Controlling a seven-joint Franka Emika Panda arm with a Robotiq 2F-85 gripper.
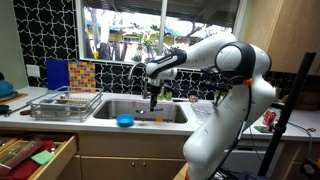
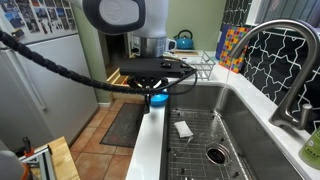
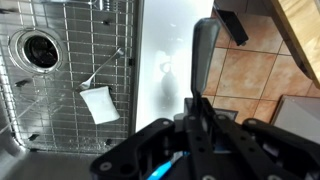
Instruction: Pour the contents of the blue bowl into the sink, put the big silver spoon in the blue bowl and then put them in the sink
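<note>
Gripper point(image 3: 196, 116) at lower centre of wrist view, jaws nearly closed around big silver spoon point(image 3: 204, 50), blue bowl point(image 2: 158, 99) directly beneath.

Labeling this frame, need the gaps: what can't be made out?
- blue bowl contents: too small in both exterior views.
- spoon lower end: wrist view, hidden inside the gripper.
- Jaw closure: wrist view, gripper body blocks it.
- white item: wrist view, too blurred to identify.

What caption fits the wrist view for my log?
Gripper holds silver spoon over the counter edge beside the sink.
</note>
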